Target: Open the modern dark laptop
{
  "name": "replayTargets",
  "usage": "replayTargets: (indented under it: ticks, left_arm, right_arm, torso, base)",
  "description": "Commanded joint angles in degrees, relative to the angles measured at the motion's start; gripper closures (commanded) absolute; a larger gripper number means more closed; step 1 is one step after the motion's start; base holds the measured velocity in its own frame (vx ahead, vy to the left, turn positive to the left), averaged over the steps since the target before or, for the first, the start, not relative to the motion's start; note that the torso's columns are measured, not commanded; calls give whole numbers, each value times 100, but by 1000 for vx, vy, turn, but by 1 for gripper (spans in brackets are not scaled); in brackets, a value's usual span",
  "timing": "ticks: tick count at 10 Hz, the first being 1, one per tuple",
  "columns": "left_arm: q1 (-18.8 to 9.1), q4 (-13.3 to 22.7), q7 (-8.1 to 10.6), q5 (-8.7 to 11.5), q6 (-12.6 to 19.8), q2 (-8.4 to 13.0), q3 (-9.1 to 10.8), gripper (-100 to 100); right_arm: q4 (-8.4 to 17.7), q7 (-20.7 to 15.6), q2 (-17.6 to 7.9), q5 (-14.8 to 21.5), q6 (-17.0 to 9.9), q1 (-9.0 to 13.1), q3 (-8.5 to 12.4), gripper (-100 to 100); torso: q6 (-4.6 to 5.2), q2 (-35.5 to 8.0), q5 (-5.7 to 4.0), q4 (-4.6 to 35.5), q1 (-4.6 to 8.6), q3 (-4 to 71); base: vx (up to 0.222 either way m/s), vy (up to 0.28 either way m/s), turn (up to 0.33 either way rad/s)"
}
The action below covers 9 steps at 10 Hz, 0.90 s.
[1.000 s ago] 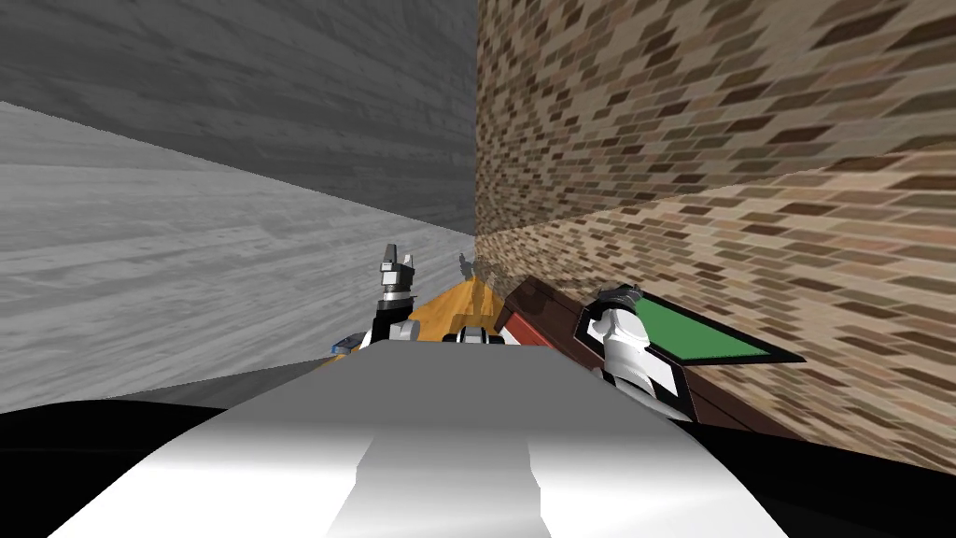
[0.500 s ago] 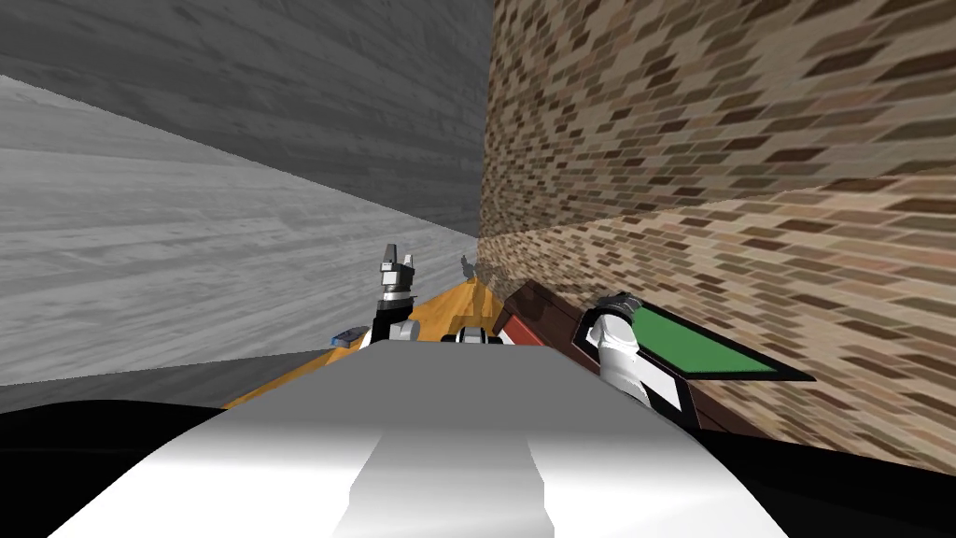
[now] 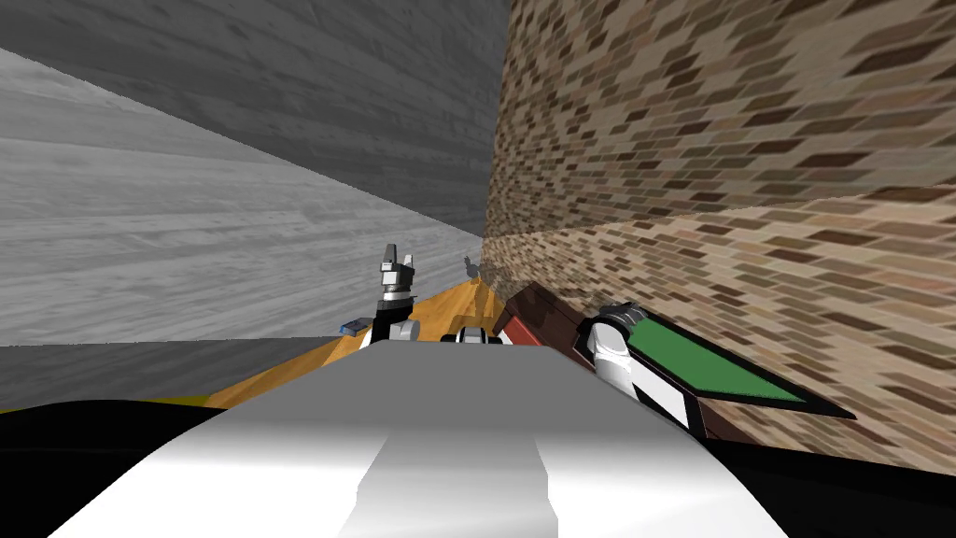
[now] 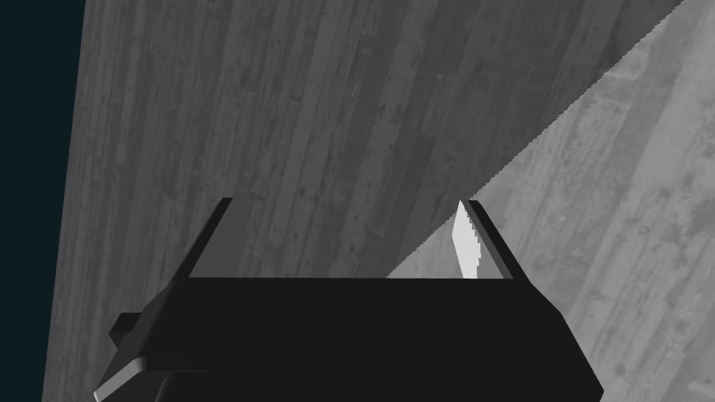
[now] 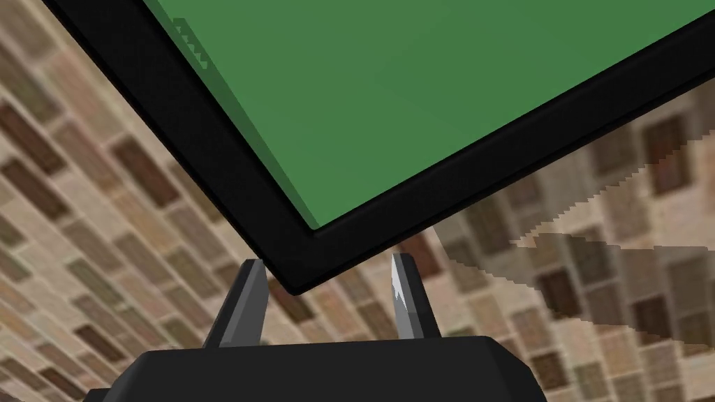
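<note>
The right gripper point(image 5: 326, 258) has its two fingers point(image 5: 244, 307) partly spread, closer together than the other gripper's. One corner of the laptop point(image 5: 433, 91) sits just past the gap between the tips. The corner's two black edges run away from the tips, one on each side. The tips are very near those edges, but I cannot tell if they touch. The gripper does not pinch anything. The lid has a green screen with a black frame around it. Behind the corner is a brick wall point(image 5: 105, 209) with a shadow on it.

In the head view, the right arm point(image 3: 611, 350) is just right of the middle, low down. It reaches to the far left corner of the laptop point(image 3: 709, 364). The lid is up, so the green screen shows. The laptop is at the right middle of the frame, over a dark brown table point(image 3: 537, 313). The brick wall stands close behind the lid, so there is little room on that side.

The left gripper point(image 3: 396, 266) stands near the middle of the frame, pointing up, well apart from the laptop. Its fingers are spread wide and it holds nothing.

Between the two arms an orange surface point(image 3: 448, 304) runs away toward the middle, and there is open room there. A small blue thing point(image 3: 353, 327) lies at its left edge. A grey plank wall point(image 3: 187, 233) takes the left side.
</note>
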<state>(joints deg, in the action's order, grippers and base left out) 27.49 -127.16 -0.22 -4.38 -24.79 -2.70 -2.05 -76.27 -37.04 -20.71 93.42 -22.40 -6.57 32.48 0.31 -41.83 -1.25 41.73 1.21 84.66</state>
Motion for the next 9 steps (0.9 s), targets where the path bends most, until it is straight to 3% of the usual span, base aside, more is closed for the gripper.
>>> replayTargets:
  ticks: [1,2,9]
  left_arm:
    - [-1,0,0,0,0,0,0,0]
    - [-1,0,0,0,0,0,0,0]
    - [0,0,0,0,0,0,0,0]
  right_arm:
    - [-151,222,452,300,-362,-445,-112,100]
    - [-151,427,452,519,-446,-445,-112,100]
    - [-151,457,452,536,-446,-445,-112,100]
  torso:
    - [-24,-9,5,9,12,-4]
    - [-22,1,-12,3,27,-4]
    - [-10,-1,-11,7,48,-5]
  base:
    - [-39,-44,135]
    - [-13,-15,44]
    - [0,0,-1]
